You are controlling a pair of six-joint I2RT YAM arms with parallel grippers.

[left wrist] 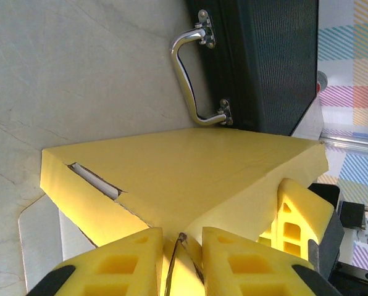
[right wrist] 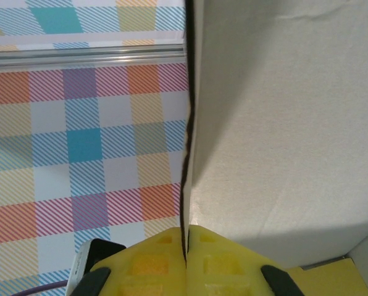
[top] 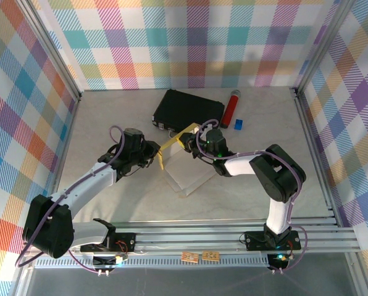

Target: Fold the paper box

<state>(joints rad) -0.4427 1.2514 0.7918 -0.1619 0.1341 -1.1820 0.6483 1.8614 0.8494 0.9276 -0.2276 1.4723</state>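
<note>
paper box [top: 170, 150] | yellow, partly folded (whitish reverse showing) | flap raised, mid-table [top: 110, 117]

The paper box [top: 171, 148] is bright yellow with a whitish reverse, the case [top: 187, 110] black, the walls [top: 190, 43] pastel plaid.

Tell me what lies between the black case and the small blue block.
The red cylinder: its near end sits between the case and the block, as the top view shows.

Bright, even light from overhead casts soft shadows on the table [top: 221, 203]. The case handle [left wrist: 185, 74] shows sharp glints. Close up, the paper box [right wrist: 283, 123] is shaded grey, slightly soft.
</note>
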